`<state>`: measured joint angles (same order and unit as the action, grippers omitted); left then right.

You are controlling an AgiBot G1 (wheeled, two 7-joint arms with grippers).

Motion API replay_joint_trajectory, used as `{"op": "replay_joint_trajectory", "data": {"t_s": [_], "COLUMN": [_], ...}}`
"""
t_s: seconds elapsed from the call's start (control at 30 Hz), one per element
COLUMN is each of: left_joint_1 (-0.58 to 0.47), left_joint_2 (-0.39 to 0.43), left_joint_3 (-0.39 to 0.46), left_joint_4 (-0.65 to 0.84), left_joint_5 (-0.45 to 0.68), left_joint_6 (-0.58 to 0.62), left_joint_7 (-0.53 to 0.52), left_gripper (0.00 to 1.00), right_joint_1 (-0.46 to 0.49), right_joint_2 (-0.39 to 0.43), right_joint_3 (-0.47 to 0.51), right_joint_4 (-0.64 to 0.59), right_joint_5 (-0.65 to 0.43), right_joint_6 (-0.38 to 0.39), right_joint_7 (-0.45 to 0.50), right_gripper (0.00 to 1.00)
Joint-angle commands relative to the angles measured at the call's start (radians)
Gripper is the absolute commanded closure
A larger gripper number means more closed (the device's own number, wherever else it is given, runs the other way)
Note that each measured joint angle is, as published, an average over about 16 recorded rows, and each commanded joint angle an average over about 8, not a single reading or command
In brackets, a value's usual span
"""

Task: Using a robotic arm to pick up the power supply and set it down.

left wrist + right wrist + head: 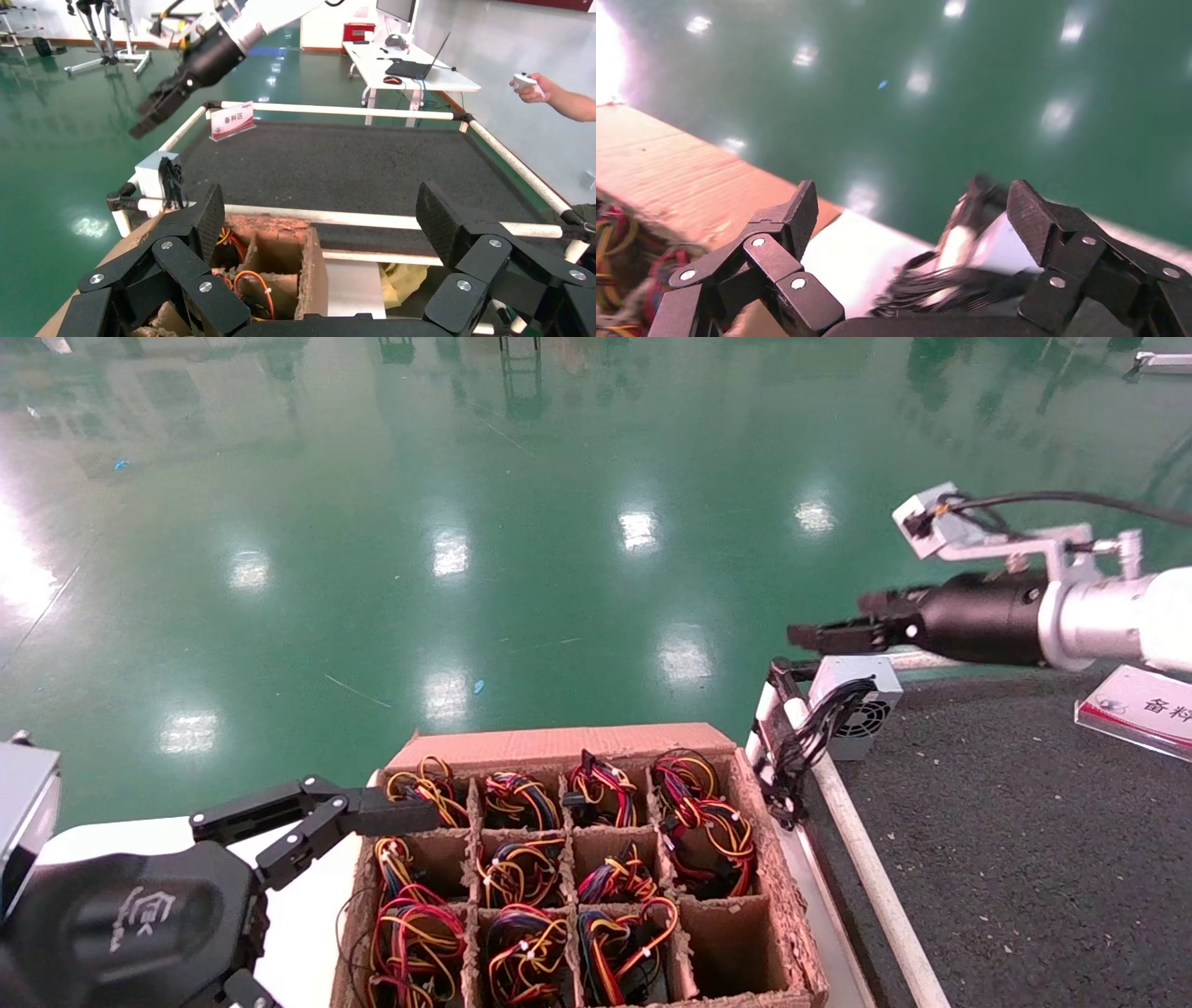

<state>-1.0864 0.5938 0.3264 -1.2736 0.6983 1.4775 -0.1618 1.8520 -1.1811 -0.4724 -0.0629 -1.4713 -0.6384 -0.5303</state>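
The power supply [861,696], a small silver box with a fan grille, rests on the far left corner of the black mat [1006,840]. Its black cables [801,747] hang over the white rail. My right gripper [824,621] hovers open just above it, not touching. In the right wrist view that gripper [916,203] has its fingers wide apart, with the blurred power supply [1018,246] and cables [947,288] below. The left wrist view shows the right gripper [144,119] over the power supply [151,172]. My left gripper [323,210] stays open and empty by the carton's left edge.
A cardboard carton [559,740] with divided cells holds several units with red, yellow and orange wires; its near right cell [736,943] is bare. A white rail [866,868] borders the mat. A label stand [1136,700] sits at far right. A person's hand [534,84] holds a controller.
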Motion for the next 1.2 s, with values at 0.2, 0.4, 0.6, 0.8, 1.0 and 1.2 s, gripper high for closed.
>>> {"op": "replay_joint_trajectory", "data": {"t_s": [0.2,0.4,0.6,0.8,1.0,1.2], "left_joint_1": [0.000,0.000,0.000,0.000,0.000,0.000], "left_joint_2": [0.000,0.000,0.000,0.000,0.000,0.000], "left_joint_3": [0.000,0.000,0.001,0.001,0.001,0.001], "left_joint_4": [0.000,0.000,0.000,0.000,0.000,0.000], "left_joint_5": [0.000,0.000,0.000,0.000,-0.001,-0.001], "left_joint_6": [0.000,0.000,0.000,0.000,0.000,0.000], "left_joint_7": [0.000,0.000,0.000,0.000,0.000,0.000], "left_gripper": [0.00,0.00,0.00,0.00,0.00,0.00], "right_joint_1": [0.053,0.065,0.093,0.126,0.148,0.171], "right_joint_2": [-0.038,-0.074,-0.092,-0.099,-0.090,-0.067], "right_joint_3": [-0.042,-0.071,-0.107,-0.153,-0.173,-0.172], "right_joint_4": [-0.061,-0.107,-0.161,-0.179,-0.167,-0.159], "right_joint_5": [-0.060,-0.097,-0.149,-0.217,-0.243,-0.244], "right_joint_6": [0.012,0.090,0.082,0.031,-0.013,-0.094], "right_joint_7": [0.101,0.199,0.327,0.474,0.624,0.754], "right_gripper": [0.00,0.00,0.00,0.00,0.00,0.00]}}
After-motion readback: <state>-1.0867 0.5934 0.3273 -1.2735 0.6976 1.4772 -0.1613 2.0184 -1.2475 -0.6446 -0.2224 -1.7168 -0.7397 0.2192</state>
